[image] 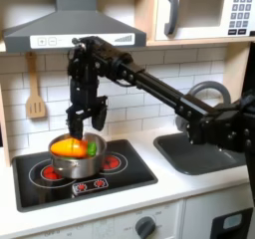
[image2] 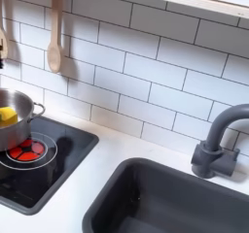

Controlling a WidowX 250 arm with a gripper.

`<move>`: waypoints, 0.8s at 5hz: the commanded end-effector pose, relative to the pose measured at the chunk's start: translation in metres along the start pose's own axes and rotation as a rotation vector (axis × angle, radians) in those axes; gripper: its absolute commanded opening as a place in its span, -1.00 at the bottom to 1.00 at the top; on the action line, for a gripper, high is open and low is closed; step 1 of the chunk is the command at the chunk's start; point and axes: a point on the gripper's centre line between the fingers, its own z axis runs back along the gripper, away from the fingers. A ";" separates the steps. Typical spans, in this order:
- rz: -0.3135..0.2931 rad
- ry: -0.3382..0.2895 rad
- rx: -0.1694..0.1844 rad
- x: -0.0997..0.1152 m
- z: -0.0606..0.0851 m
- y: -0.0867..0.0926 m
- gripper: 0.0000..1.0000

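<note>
In the first exterior view, my black gripper (image: 86,118) hangs open just above a silver pot (image: 76,166), with nothing between its fingers. The pot stands between the two burners of the black stovetop (image: 125,173). It holds an orange item (image: 65,145) and a green item (image: 91,144). My arm reaches in from the first exterior view's right. In the second exterior view, the pot (image2: 14,123) sits at the left edge with a yellow item (image2: 8,116) inside it, on the stovetop (image2: 44,164).
A range hood (image: 70,26) hangs above the stove and a microwave (image: 204,9) sits at upper right. A wooden spatula (image: 36,106) hangs on the tiled wall. A dark sink (image2: 165,203) with a grey faucet (image2: 219,140) lies right of the stove, and a wooden spoon (image2: 54,35) hangs nearby.
</note>
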 end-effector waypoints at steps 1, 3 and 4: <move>0.045 -0.011 0.011 0.018 -0.013 -0.007 1.00; 0.058 0.001 0.028 0.032 -0.027 -0.009 1.00; 0.064 0.005 0.039 0.033 -0.029 -0.002 1.00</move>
